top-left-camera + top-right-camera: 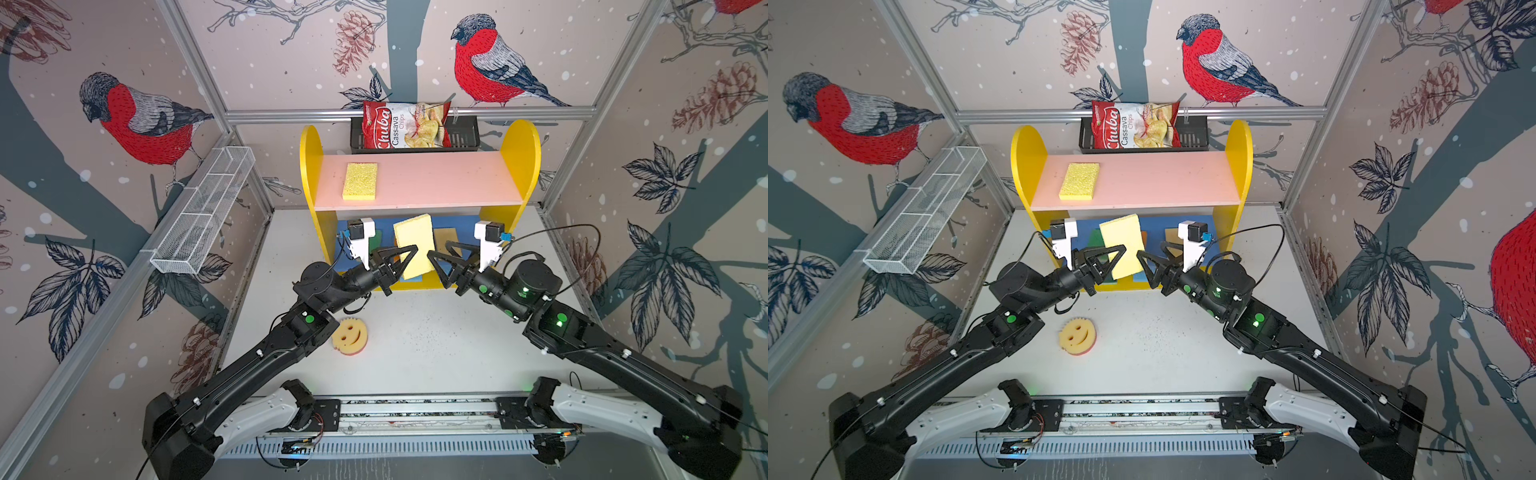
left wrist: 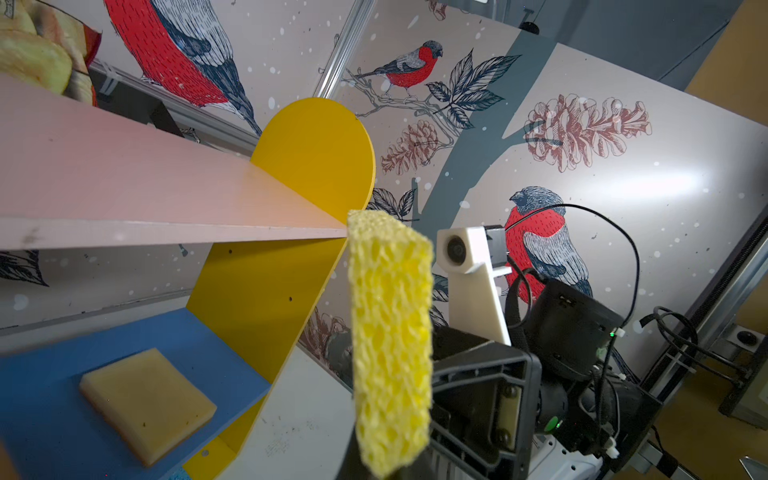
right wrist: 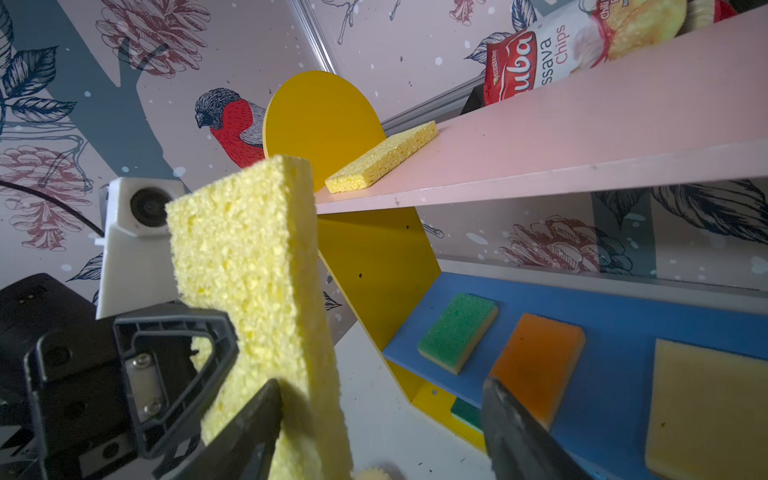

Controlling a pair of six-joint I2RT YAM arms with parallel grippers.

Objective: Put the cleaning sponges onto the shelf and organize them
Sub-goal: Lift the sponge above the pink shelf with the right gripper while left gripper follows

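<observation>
My left claw clamped pale yellow rectangular foam sponge before yellow-sided wooden shelf; right claw stood apart. Left wrist view showed one tan square sponge on blue board; right wrist view, three sponges: green, orange and tan.

I'm seeing bright, even light in both top views, lines bowing at the edges. In the left wrist view glare is washing the wall panel at two o'clock; close foreground is blurring.

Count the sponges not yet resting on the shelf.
2: a yellow sponge held by the left gripper before the shelf, and the smiley sponge on the table. Others may be hidden.
</observation>
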